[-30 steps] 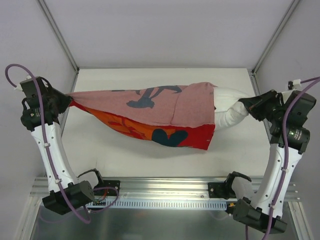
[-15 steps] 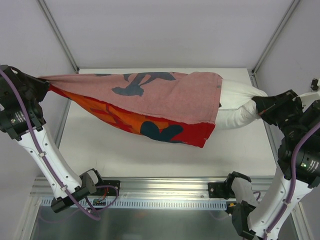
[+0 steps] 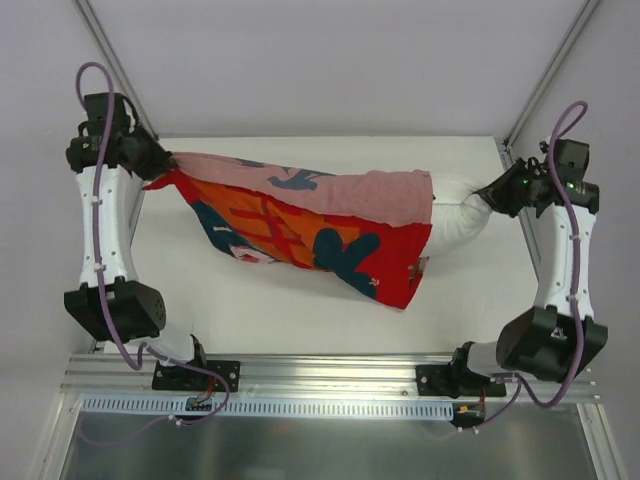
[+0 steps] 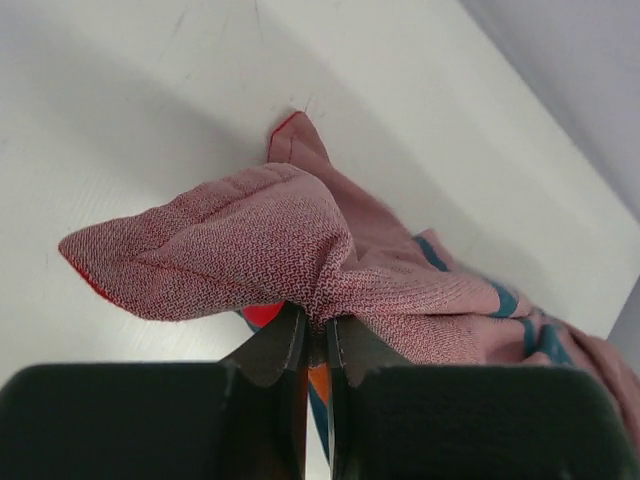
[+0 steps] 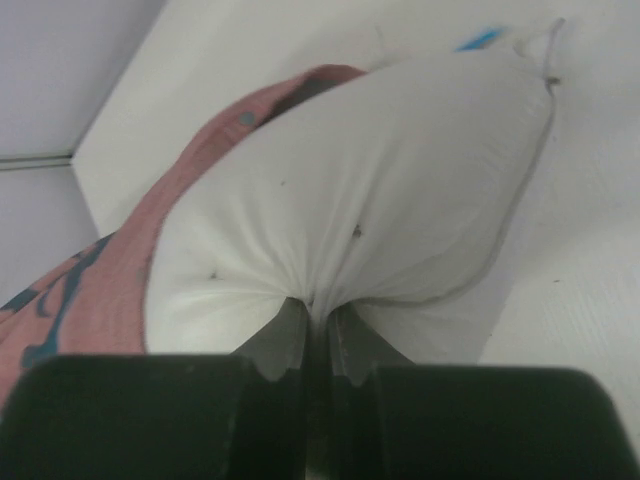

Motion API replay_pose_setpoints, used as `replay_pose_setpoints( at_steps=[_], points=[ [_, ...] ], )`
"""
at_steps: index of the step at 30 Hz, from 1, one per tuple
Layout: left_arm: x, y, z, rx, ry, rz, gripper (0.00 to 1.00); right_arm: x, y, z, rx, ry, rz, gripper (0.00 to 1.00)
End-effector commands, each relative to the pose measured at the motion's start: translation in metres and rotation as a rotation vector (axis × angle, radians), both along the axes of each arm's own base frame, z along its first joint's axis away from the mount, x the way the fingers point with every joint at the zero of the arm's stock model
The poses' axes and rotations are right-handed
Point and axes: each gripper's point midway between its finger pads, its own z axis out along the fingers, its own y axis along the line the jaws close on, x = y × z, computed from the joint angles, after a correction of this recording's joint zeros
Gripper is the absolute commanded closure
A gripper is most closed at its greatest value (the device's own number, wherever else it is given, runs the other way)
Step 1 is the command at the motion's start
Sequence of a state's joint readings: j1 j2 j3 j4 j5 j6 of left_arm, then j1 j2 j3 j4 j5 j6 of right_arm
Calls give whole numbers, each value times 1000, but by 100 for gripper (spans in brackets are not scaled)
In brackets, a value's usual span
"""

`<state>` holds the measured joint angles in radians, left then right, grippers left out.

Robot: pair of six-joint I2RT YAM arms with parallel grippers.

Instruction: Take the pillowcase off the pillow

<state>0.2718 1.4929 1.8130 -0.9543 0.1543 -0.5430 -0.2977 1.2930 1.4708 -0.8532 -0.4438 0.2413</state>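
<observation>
Over the white table (image 3: 300, 325) the pillowcase (image 3: 330, 225) is stretched from left to right, and most of the pillow (image 3: 455, 215) is covered by it, with only the right end exposed. The pulling-off step is judged to be in hand: the left corner of the pillowcase is pinched by the left gripper (image 4: 312, 335) and the bare pillow end by the right gripper (image 5: 318, 320), so a further pull apart is called for. How much pillow is inside is hidden, and the blue tag (image 5: 478, 38) is blurred.
</observation>
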Motion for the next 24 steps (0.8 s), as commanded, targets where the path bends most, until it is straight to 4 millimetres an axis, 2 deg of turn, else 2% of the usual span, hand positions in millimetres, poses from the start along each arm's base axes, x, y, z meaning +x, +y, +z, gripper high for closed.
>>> replay_pose_setpoints(
  at_steps=[1, 3, 4, 7, 9, 10, 11, 12, 13, 14, 15, 17, 18, 19, 20, 21, 22, 23, 24],
  points=[
    [27, 3, -3, 133, -27, -24, 100, 35, -9, 5, -113, -116, 1, 99],
    [28, -4, -18, 108, 11, -39, 100, 32, -3, -3, -110, -92, 26, 99],
    [27, -7, -19, 108, 13, -43, 100, 29, -3, -5, -114, -86, 25, 99],
    [20, -10, 6, 126, -50, -36, 100, 19, -2, 18, -149, -149, 20, 99],
    [13, -11, 40, 147, -139, -32, 100, 8, 0, 39, -161, -185, 21, 99],
    [10, -12, 54, 155, -176, -30, 100, 4, 1, 58, -166, -227, 22, 99],
    [3, -13, 82, 170, -247, -29, 100, -4, 4, 76, -169, -275, 23, 99],
    [-1, -15, 96, 175, -286, -30, 100, -9, 8, 91, -159, -315, 24, 99],
    [-12, -16, 117, 189, -343, -27, 100, -15, 8, 105, -163, -348, 13, 99],
    [-22, -16, 141, 204, -403, -18, 100, -29, 11, 133, -175, -427, 1, 99],
    [-30, -16, 156, 214, -445, -11, 100, -37, 12, 146, -186, -467, -3, 99],
    [-64, -15, 201, 239, -575, 29, 100, -56, 15, 177, -209, -557, -22, 99],
    [-77, -13, 215, 251, -617, 52, 100, -73, 18, 193, -224, -614, -29, 99],
    [-104, -15, 235, 266, -687, 76, 100, -82, 21, 205, -231, -652, -33, 99],
    [-121, -14, 250, 285, -736, 109, 100, -97, 24, 225, -244, -713, -40, 99],
    [-136, -10, 260, 304, -771, 148, 100, -111, 27, 236, -260, -750, -50, 99],
    [-161, -13, 276, 322, -833, 166, 100, -122, 28, 247, -271, -782, -58, 99],
    [-173, -13, 282, 334, -858, 183, 100, -137, 32, 264, -287, -838, -63, 99],
    [-189, -10, 288, 357, -885, 213, 100, -148, 32, 271, -305, -865, -73, 99]
  ],
)
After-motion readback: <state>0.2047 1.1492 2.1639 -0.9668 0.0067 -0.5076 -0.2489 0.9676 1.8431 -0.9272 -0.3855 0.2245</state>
